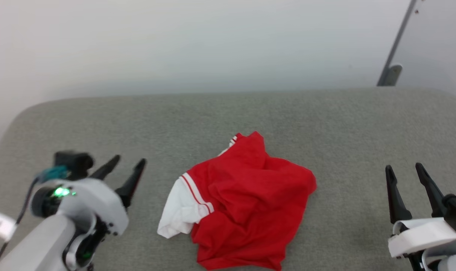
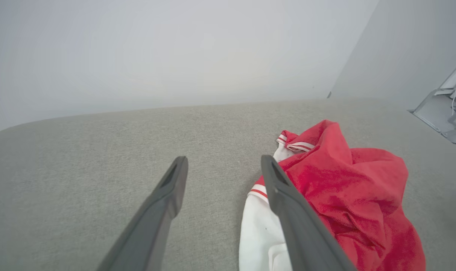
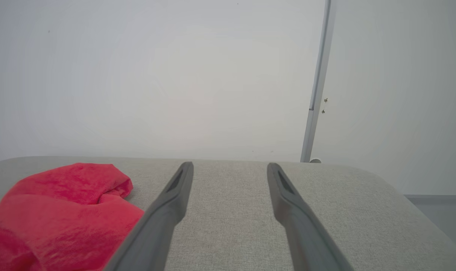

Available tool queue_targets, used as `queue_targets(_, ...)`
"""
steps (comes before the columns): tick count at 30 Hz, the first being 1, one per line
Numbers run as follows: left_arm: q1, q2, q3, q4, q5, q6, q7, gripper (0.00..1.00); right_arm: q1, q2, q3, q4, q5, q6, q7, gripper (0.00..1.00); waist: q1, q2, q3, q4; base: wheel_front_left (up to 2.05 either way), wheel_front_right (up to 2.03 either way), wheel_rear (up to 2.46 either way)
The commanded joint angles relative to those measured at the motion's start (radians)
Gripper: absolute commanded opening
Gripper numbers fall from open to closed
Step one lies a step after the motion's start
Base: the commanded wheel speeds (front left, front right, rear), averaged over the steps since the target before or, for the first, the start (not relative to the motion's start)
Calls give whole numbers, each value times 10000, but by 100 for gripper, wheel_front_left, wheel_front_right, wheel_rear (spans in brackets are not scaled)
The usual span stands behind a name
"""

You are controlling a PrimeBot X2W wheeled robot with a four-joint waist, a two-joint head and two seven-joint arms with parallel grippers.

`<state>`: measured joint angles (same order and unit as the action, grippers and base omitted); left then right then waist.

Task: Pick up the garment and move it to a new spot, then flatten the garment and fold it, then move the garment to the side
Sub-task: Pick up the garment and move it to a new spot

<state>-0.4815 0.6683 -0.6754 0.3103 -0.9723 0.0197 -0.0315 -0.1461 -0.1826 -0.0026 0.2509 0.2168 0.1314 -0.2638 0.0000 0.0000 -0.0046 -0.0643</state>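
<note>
The garment [image 1: 247, 203] lies crumpled in a heap on the grey padded surface [image 1: 228, 116], red with a white sleeve and striped trim toward its left. My left gripper [image 1: 129, 161] stands open to the left of it, nothing between its fingers. In the left wrist view the garment [image 2: 348, 188] sits just right of the left gripper [image 2: 224, 162], partly behind the right finger. My right gripper [image 1: 403, 168] is open at the far right, well apart from the cloth. The right wrist view has the garment [image 3: 62, 210] at lower left, beside the open right gripper [image 3: 230, 167].
The grey surface has rounded corners and ends at a pale wall behind. A grey pole with a bracket [image 1: 391, 73] stands at the back right. Bare padding lies left and right of the heap. Metal frames and cables [image 2: 455, 109] show beyond the surface's right edge.
</note>
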Motion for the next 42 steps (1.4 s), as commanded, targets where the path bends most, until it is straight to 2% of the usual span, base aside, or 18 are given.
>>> queue_targets(1,161,-23,30,21,-7,48,-78,100,153,-51,-48,0,48,-14,-11,100,0,0,-249,250,0,0,0)
queue_targets(8,1118,182,590,240,289,362,-1913,100,563,-69,-269,-76,22,-14,-11,100,0,0,-514,582,0,0,0)
queue_targets(12,1773,181,1127,276,321,445,-2259,100,788,-76,-476,-90,12,-14,-11,100,0,0,-618,759,0,0,0)
queue_targets(17,2667,33,2262,-45,748,582,-2341,100,1034,-44,-737,-97,19,-14,-11,100,0,0,-719,957,0,0,0)
queue_targets(21,3411,-216,3352,-315,1191,365,-2320,100,1190,39,-845,-126,-62,-14,-10,100,0,0,-780,1070,0,0,0)
queue_targets(29,4377,-816,4823,-794,1914,-80,-2323,100,1292,157,-991,-168,-116,-14,-10,100,0,0,-810,1218,0,0,0)
queue_targets(42,4853,-1360,5759,-886,2522,-622,-2325,100,1454,345,-1096,-275,-221,-14,-10,100,0,0,-735,1220,0,0,0)
